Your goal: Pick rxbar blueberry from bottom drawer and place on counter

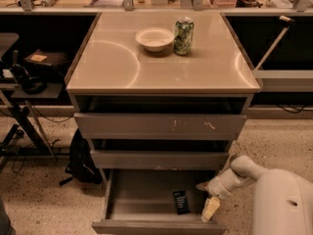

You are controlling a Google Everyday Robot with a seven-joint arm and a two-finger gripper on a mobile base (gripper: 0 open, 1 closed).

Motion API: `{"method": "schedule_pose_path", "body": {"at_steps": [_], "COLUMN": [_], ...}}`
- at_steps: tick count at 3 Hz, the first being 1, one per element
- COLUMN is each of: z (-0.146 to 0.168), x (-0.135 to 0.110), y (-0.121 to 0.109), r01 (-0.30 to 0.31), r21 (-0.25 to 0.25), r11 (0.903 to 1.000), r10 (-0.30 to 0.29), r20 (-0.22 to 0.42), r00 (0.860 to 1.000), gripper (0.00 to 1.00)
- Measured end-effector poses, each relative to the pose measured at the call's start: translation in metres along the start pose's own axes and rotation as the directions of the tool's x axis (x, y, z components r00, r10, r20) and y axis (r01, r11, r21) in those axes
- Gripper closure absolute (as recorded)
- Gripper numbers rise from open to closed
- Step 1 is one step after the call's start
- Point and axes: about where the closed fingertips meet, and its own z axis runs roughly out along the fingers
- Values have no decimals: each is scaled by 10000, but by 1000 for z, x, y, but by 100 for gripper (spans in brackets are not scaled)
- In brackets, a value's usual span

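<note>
The rxbar blueberry (181, 201) is a small, flat, near-black bar with pale print at its upper end. It lies on the floor of the open bottom drawer (142, 199), right of centre. The gripper (206, 197) hangs just beside the bar at the drawer's right side, its fingers spread and grasping nothing. A bowl (154, 38) and a green can (183, 35) stand on the counter (195, 67).

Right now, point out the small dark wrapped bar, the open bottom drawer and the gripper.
small dark wrapped bar (181, 202), camera view, middle of its face
grey-brown bottom drawer (139, 199), camera view, bare floor
gripper (209, 200), camera view, its tip, at drawer's right side
</note>
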Motion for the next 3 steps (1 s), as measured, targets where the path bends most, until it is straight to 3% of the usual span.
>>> {"method": "schedule_pose_path", "body": {"at_steps": [1, 2, 3], "z": [16, 19, 8], "x": [-1, -7, -27], "y": [25, 24, 3], "r01": [-55, -790, -1418], "r21": [-531, 174, 1711], "r11": [9986, 9967, 9750], "r10": [51, 771, 815], "r20": [-83, 910, 3183], "r00": [10000, 9929, 9445], "gripper": [0, 0, 0]}}
